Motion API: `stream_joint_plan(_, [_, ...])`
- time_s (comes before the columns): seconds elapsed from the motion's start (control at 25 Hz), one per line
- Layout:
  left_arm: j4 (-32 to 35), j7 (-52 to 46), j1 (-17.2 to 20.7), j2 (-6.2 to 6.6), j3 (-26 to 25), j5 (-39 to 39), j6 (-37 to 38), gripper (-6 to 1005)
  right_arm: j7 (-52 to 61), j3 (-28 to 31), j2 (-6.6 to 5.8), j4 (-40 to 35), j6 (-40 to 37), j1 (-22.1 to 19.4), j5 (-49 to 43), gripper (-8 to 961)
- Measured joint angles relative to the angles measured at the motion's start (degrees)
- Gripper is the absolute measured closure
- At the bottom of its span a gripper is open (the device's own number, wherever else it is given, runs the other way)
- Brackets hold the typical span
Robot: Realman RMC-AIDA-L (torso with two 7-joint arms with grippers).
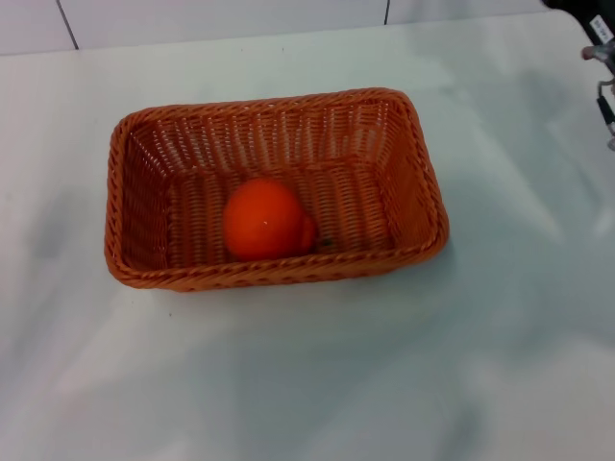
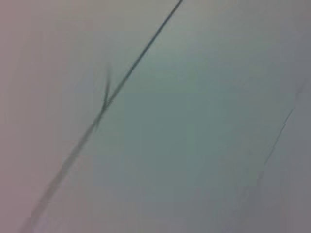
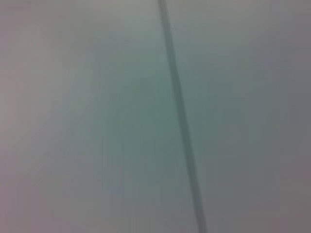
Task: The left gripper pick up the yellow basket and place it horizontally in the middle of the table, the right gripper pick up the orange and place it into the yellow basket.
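The basket point(image 1: 277, 188) lies flat on the table point(image 1: 307, 384), long side running 9 to 3 o'clock, a little to the 10 o'clock side of the head view's centre. Its braided rim is whole all the way round, and no edge of it comes near a table edge. Bare white surface spreads widely toward 6 o'clock and toward 3 o'clock; a narrower strip runs along 9 o'clock, and toward 12 o'clock the table ends at a pale tiled wall point(image 1: 221, 19) with dark seams. The orange point(image 1: 267, 220) sits inside the basket on its woven floor, toward the 6 o'clock wall and just left of the middle, its small neck pointing to 3 o'clock. At the far 2 o'clock corner a bit of the right arm point(image 1: 598, 58) pokes in at the frame edge, well apart from the basket and touching nothing; whether the right gripper is wide or narrow, I cannot tell. The left gripper shows nowhere. Both wrist views give only a pale blurred surface crossed by a dark line
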Motion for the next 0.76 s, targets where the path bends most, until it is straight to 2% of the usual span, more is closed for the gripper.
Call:
stream_joint_plan(0.24, [-20.19, 43.20, 0.67, -0.15, -6.43, -7.26, 7.78, 248, -2.49, 0.92, 0.05, 1.43, 3.42, -0.11, 3.95, 605])
stream_joint_plan(0.28, [-20.19, 43.20, 0.67, -0.15, -6.43, -7.26, 7.78, 248, -2.53, 1.12, 0.05, 1.51, 3.65, -0.12, 4.12, 598])
stream_joint_plan(0.32, [-24.78, 53.12, 0.80, -0.20, -8.86, -7.57, 9.33, 248, -2.55, 1.27, 0.05, 1.55, 3.84, -0.13, 4.29, 497])
stream_joint_plan(0.36, [-25.38, 54.79, 0.84, -0.23, -9.22, -7.57, 9.47, 248, -2.55, 1.38, 0.05, 1.56, 3.93, -0.13, 4.40, 396])
stream_joint_plan(0.6, [-26.38, 56.52, 1.23, -0.30, -10.64, -7.67, 9.59, 248, -2.61, 2.20, 0.14, 1.70, 3.95, -0.22, 4.62, 173])
stream_joint_plan(0.76, [-26.48, 55.88, 1.29, -0.32, -10.67, -7.75, 9.66, 248, -2.62, 2.22, 0.14, 1.79, 3.93, -0.18, 4.64, 173])
